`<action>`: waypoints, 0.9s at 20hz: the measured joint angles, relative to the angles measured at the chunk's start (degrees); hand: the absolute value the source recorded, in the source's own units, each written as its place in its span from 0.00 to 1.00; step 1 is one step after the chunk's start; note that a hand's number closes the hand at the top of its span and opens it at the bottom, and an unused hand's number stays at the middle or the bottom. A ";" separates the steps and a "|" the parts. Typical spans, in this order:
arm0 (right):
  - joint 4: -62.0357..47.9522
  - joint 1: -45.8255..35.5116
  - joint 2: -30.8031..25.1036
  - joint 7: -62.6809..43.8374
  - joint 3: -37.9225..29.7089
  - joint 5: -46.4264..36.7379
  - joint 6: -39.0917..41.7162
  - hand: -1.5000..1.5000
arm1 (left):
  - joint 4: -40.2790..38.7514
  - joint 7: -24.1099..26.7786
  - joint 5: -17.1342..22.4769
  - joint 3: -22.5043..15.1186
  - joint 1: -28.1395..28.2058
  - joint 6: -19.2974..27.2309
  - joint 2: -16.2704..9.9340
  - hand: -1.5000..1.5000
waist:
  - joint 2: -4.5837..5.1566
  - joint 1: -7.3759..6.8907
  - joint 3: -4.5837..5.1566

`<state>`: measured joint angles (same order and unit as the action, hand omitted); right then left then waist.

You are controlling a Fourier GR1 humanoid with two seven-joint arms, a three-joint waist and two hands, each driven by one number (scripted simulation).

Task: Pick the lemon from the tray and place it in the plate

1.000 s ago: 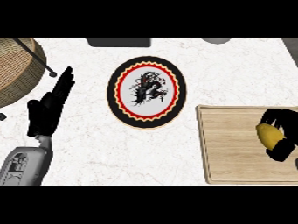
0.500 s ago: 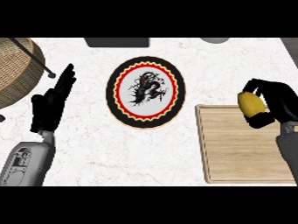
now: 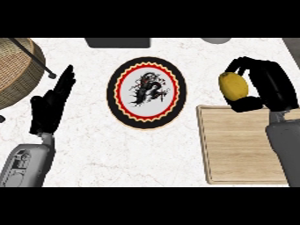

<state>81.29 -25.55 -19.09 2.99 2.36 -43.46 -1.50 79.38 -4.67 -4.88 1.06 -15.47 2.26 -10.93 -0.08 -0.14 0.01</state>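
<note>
right robot hand (image 3: 264, 83): curling its fingers and thumb round the lemon, so it's closed on it and carrying it up off the tray, over the white surface just past the tray's far edge

lemon (image 3: 233, 85): yellow, sitting in that grip with its left side poking out toward the plate, not touching the tray or the plate

right forearm (image 3: 295, 151): grey, coming in from the lower right and lying across the tray's right side

tray (image 3: 239, 149): pale wood board with a raised rim, lying flat at the right, nothing resting on the bare part that's showing

plate (image 3: 147, 92): round, black rim, red and yellow zigzag ring, white centre with a black dragon-ish picture, sitting in the middle just left of the lemon and apart from it

left robot hand (image 3: 51, 104): resting open at the left, fingers straight and pointing away, holding nothing

basket (image 3: 6, 72): wicker, at the far left edge, with a dark rod lying across it

surface (image 3: 100, 149): white marble look, carrying everything

far edge: a dark flat thing (image 3: 117, 42) and a pale round thing (image 3: 215, 40), both cut off, can't tell what they are
</note>
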 measured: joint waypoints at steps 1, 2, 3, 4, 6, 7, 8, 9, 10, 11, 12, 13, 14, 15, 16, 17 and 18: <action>1.08 -0.13 0.88 -0.46 0.61 0.41 0.83 1.00 | 0.03 -0.27 0.09 0.28 -0.11 -0.24 -0.28 0.50 | -0.01 0.02 0.02; 2.03 -0.48 1.93 -1.42 1.34 0.73 1.83 1.00 | 0.36 -0.58 -0.05 0.17 -0.18 -0.06 -0.05 0.50 | -0.02 0.03 0.01; 2.06 -1.43 3.37 -2.56 2.15 0.68 2.28 1.00 | 1.01 -0.76 -0.10 0.08 0.25 -0.14 -0.07 0.50 | -0.02 -0.08 0.01; 2.04 -2.91 4.53 -4.00 2.68 0.82 3.26 1.00 | 0.58 -0.43 -0.20 0.07 0.23 -0.11 0.14 0.50 | 0.01 -0.11 0.01; -0.86 -6.43 7.19 -5.88 3.43 0.46 3.59 1.00 | 1.23 -0.82 -0.26 0.04 0.39 -0.35 0.05 0.50 | 0.08 -0.38 0.01; -3.14 -7.86 8.73 -6.24 4.00 -0.21 2.85 1.00 | 0.70 -0.48 -0.40 0.04 0.07 -0.42 0.10 0.50 | 0.12 -0.47 0.02; -5.04 -8.95 10.08 -6.48 4.27 -0.39 2.51 1.00 | 1.02 -0.53 -0.44 -0.11 0.29 -0.43 0.33 0.50 | 0.15 -0.53 0.02; -5.89 -10.36 11.00 -7.27 4.40 -0.40 3.07 1.00 | 1.37 -1.08 -0.44 -0.01 0.09 -0.46 0.31 0.50 | 0.16 -0.49 0.01; -7.77 -11.81 12.45 -7.72 4.65 -0.74 2.55 1.00 | 1.31 -1.06 -0.53 0.11 0.02 -0.56 0.16 0.50 | 0.16 -0.54 0.00; -9.94 -12.90 13.62 -7.39 4.85 -0.94 2.03 1.00 | 1.36 -1.44 -0.51 0.25 -0.25 -0.65 0.09 0.50 | 0.18 -0.59 0.01; -12.26 -14.14 14.77 -7.21 5.25 -1.02 0.92 1.00 | 1.06 -1.09 -0.44 0.43 -0.40 -0.97 -0.09 0.50 | 0.22 -0.66 0.00; -14.66 -15.42 15.69 -7.16 5.80 -0.87 -0.13 1.00 | 0.48 -0.71 -0.73 0.29 -0.64 -0.69 0.29 0.50 | 0.26 -0.72 0.00; -17.71 -17.10 16.41 -6.92 6.07 -0.90 -1.40 1.00 | 1.40 -0.87 -0.81 -0.05 -0.11 -0.76 0.48 0.50 | 0.30 -0.98 0.00; -20.00 -17.90 16.99 -6.71 6.84 -0.73 -2.57 1.00 | 1.90 -1.19 -0.70 0.04 0.06 -1.01 0.35 0.50 | 0.29 -1.01 0.00; -22.04 -19.09 17.44 -7.28 7.79 -0.57 -3.59 1.00 | 1.84 -1.14 -0.78 0.20 -0.16 -1.00 0.31 0.50 | 0.30 -1.00 -0.01; -24.49 -20.33 17.78 -7.87 9.07 -1.17 -4.72 1.00 | 1.61 -0.85 -0.91 -0.04 -0.08 -0.89 0.71 0.50 | 0.36 -1.22 0.00; -27.13 -21.64 18.06 -8.52 10.31 -1.70 -6.04 1.00 | 1.24 -0.53 -0.84 -0.14 -0.07 -1.20 0.78 0.50 | 0.44 -1.48 0.00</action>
<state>54.16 -47.20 -1.03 -5.53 12.67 -45.16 -7.54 80.62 -5.20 -5.71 0.92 -15.54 1.05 -10.15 0.36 -1.62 0.01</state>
